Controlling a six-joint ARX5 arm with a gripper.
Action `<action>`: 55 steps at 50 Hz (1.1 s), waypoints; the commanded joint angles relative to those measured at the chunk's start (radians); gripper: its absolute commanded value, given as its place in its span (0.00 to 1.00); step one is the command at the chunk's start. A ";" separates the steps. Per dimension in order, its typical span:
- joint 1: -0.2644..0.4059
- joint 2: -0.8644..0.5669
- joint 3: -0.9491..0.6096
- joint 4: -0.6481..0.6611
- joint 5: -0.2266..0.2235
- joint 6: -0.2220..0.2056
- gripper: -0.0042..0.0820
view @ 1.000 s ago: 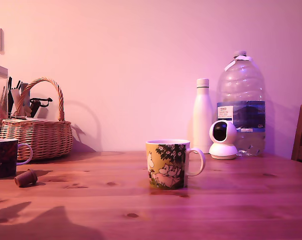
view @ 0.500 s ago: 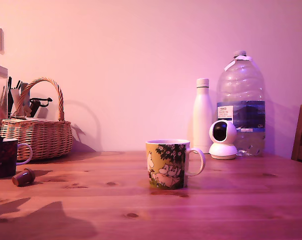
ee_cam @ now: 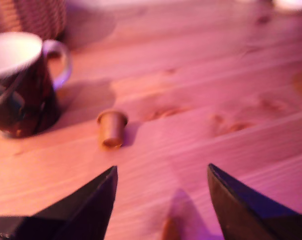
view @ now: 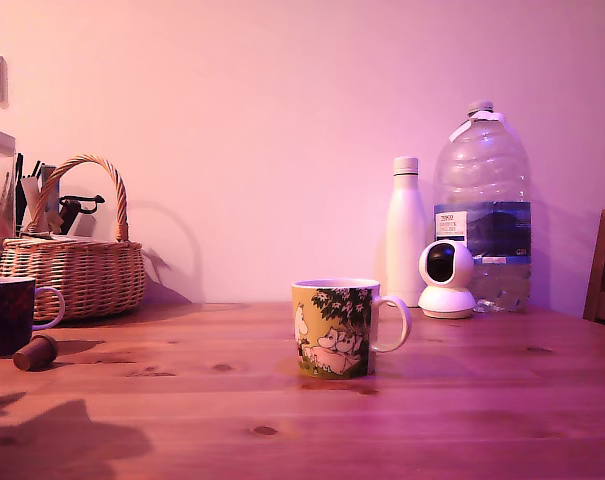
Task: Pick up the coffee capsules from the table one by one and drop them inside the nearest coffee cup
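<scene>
Gripper (ee_cam: pixel 161 172) agape above table (ee_cam: pixel 230 90), capsule (ee_cam: pixel 112 128) blurred

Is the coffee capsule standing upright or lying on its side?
On its side. The coffee capsule lies on the table beside the dark coffee cup, its rim and end both visible in the wrist view.

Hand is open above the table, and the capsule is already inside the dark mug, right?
Not quite. The hand is open above the table, but the capsule lies on its side on the wood beside the dark mug, not inside it. The wrist view shows this.
</scene>
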 commanded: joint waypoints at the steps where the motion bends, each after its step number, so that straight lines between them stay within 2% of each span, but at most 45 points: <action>1: 0.010 0.028 0.013 0.033 0.011 0.010 0.65; 7: 0.018 0.082 0.031 0.063 0.029 0.008 0.65; 17: 0.022 0.171 0.089 0.072 0.032 0.010 0.65; 34: 0.038 0.346 0.168 0.168 0.046 0.011 0.65; 46: 0.037 0.448 0.252 0.170 0.111 0.024 0.65; 55: 0.037 0.497 0.297 0.161 0.138 0.031 0.65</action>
